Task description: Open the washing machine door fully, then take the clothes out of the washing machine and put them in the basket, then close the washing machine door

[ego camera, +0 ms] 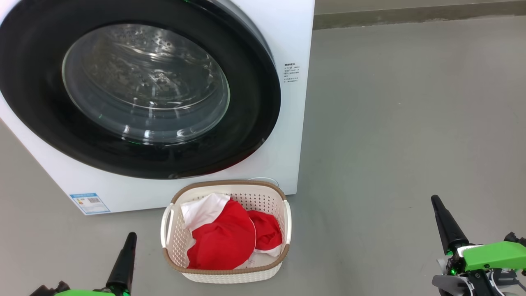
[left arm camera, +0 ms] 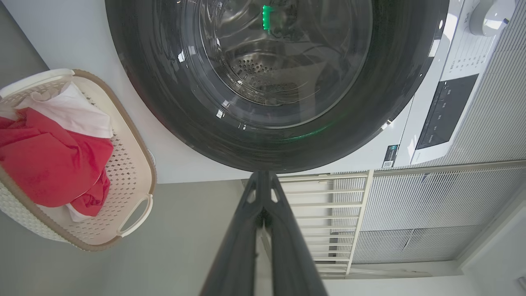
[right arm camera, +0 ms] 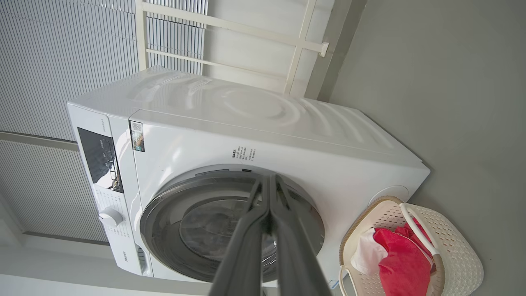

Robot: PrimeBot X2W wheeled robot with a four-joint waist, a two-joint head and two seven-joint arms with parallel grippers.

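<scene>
Closest to us, our left hand (left arm camera: 263, 177) has its two long dark fingers pressed together at the tips, gripping nothing. It points at the lower rim of the washing machine door (ego camera: 254, 102). Our right hand (right arm camera: 269, 181) also has its fingers together and empty, aimed at the door from farther off.

In the head view both hands sit low over the grey floor (ego camera: 390, 144), one on each side of the basket (ego camera: 225, 270), touching nothing. The basket stands on the floor just in front of the washing machine (ego camera: 287, 131), below the door. The clothes (ego camera: 224, 242) lie heaped inside it, red with white panels.

The door lies flat against the machine's white front. Through its glass we see the perforated steel drum (ego camera: 144, 82). A small blue label (ego camera: 89, 202) sits at the front's lower left corner.
</scene>
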